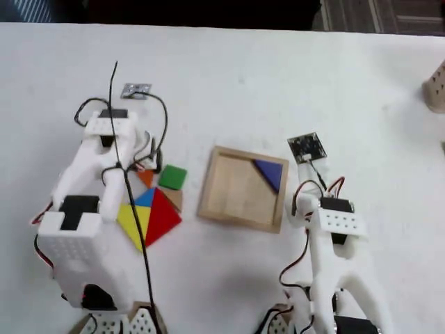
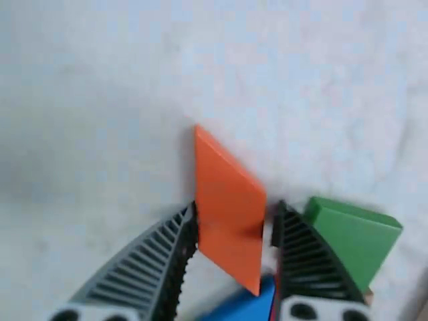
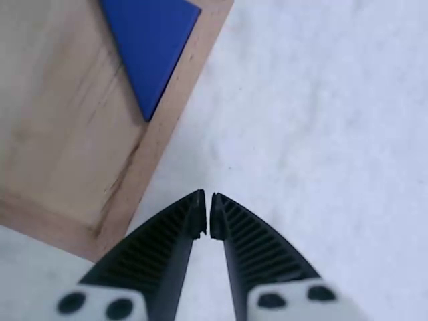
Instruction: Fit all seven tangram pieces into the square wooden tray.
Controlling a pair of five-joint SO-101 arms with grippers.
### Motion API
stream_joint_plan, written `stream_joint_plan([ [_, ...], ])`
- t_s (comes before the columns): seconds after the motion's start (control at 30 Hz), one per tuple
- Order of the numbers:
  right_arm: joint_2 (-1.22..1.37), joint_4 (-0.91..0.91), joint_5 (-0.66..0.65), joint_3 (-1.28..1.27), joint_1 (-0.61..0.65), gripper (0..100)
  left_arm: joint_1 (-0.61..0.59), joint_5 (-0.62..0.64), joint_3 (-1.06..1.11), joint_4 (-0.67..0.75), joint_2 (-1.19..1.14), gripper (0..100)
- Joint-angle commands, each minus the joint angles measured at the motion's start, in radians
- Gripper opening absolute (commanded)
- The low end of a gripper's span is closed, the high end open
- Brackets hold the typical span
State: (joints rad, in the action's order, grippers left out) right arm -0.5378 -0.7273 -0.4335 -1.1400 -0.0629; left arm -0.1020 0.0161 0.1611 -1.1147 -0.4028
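The square wooden tray (image 1: 240,209) lies mid-table with a dark blue triangle (image 1: 271,172) in its far right corner. Left of it is a cluster of pieces: green square (image 1: 172,177), red triangle (image 1: 164,214), yellow triangle (image 1: 131,221), light blue triangle (image 1: 145,198), a tan piece (image 1: 174,200) and an orange parallelogram (image 2: 227,207). My left gripper (image 2: 231,227) is shut on the orange parallelogram, one finger on each long side, with the green square (image 2: 351,241) just beside it. My right gripper (image 3: 207,214) is shut and holds nothing, over bare table beside the tray's edge (image 3: 157,144).
The small circuit board (image 1: 306,147) near the tray's right corner is my right arm's wrist camera, and the small plate (image 1: 135,90) by the left arm is that arm's wrist camera. Black cables run across the left arm. A beige object (image 1: 436,87) stands at the far right edge.
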Motion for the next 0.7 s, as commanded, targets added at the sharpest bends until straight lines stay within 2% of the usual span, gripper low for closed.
stream_joint_plan([
  [0.0, -0.03, -0.012, -0.014, 0.006, 0.002, 2.1, -0.018, 0.015, -0.034, -0.009, 0.001, 2],
  [0.03, -0.031, -0.012, -0.014, 0.006, 0.002, 2.1, -0.018, 0.017, -0.031, -0.012, 0.005, 4],
  [0.17, -0.035, -0.012, -0.014, 0.006, 0.002, 2.1, -0.018, 0.025, -0.026, -0.029, 0.088, 2],
  [0.33, -0.035, -0.012, -0.014, 0.006, 0.001, 2.1, 0.024, 0.173, -0.026, -0.084, 0.236, 2],
  [0.5, -0.035, -0.008, -0.014, 0.006, -0.038, 2.1, 0.159, 0.253, -0.026, -0.124, 0.318, 2],
  [0.67, -0.036, -0.01, -0.011, 0.006, -0.085, 2.1, 0.348, 0.371, -0.026, -0.132, 0.352, 2],
])
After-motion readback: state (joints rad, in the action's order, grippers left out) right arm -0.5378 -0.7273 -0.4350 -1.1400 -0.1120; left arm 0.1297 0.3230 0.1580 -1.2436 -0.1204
